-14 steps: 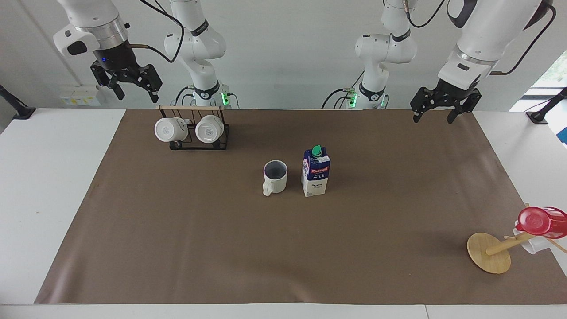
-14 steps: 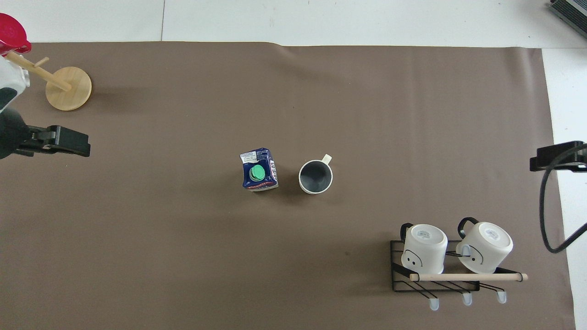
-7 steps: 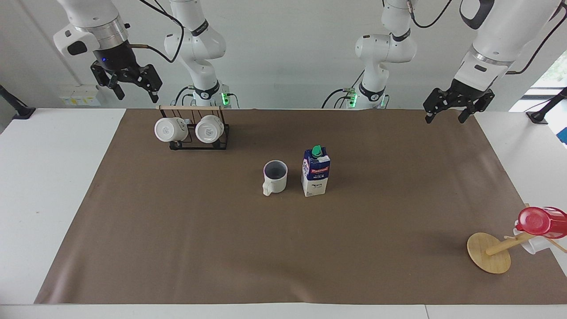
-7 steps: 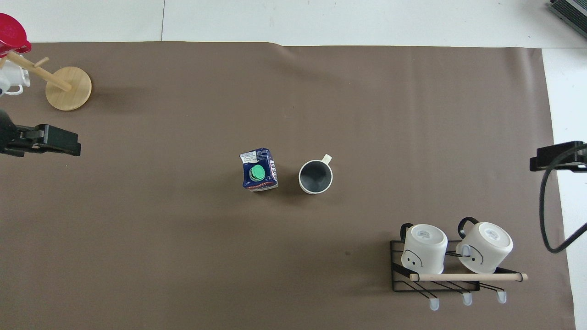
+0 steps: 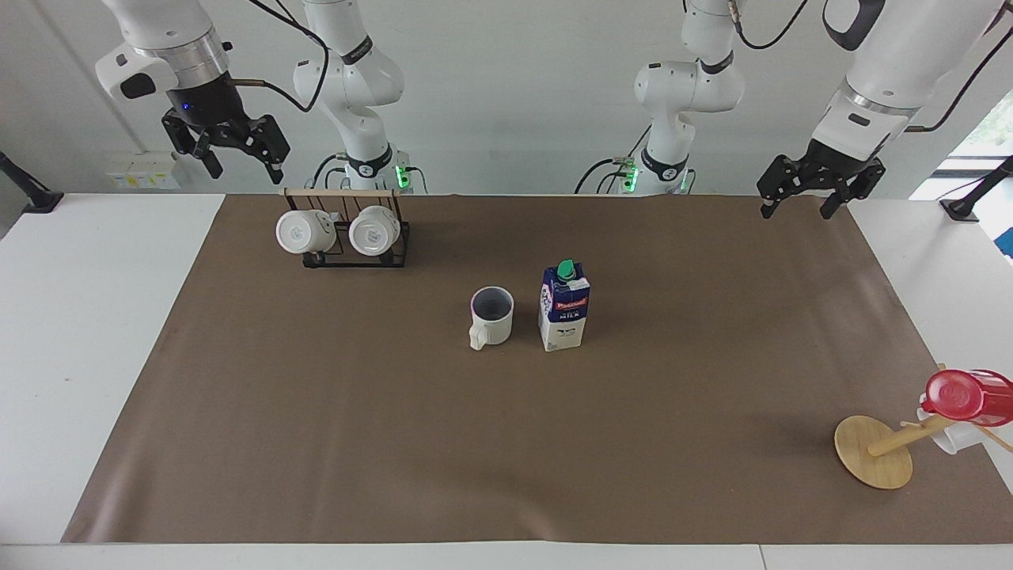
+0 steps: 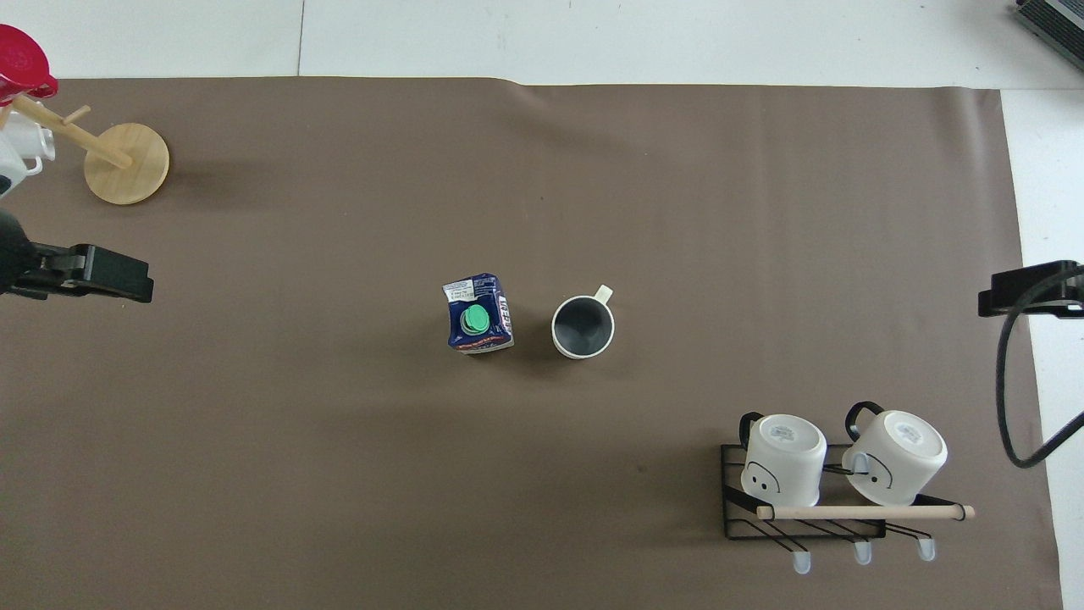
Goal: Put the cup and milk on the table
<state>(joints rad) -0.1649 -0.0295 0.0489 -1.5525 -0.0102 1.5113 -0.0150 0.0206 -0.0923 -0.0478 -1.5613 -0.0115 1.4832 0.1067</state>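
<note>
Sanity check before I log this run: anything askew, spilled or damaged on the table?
No spills. The milk and cup stand upright side by side mid-table. The wooden mug tree at the left arm's end stands upright, red cup hanging off it. The milk's top looks slightly crumpled from overhead.

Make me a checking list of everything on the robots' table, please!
Surface: white table under a brown sheet.
Job's things: cup and milk carton upright, side by side, mid-sheet.
Clutter: wire rack with two white mugs; wooden mug tree with a red cup.
Grippers: left gripper and right gripper raised, open, empty.
Cables: black cable at the right arm's end.
Surroundings: white wall; small wall panel; window.
</note>
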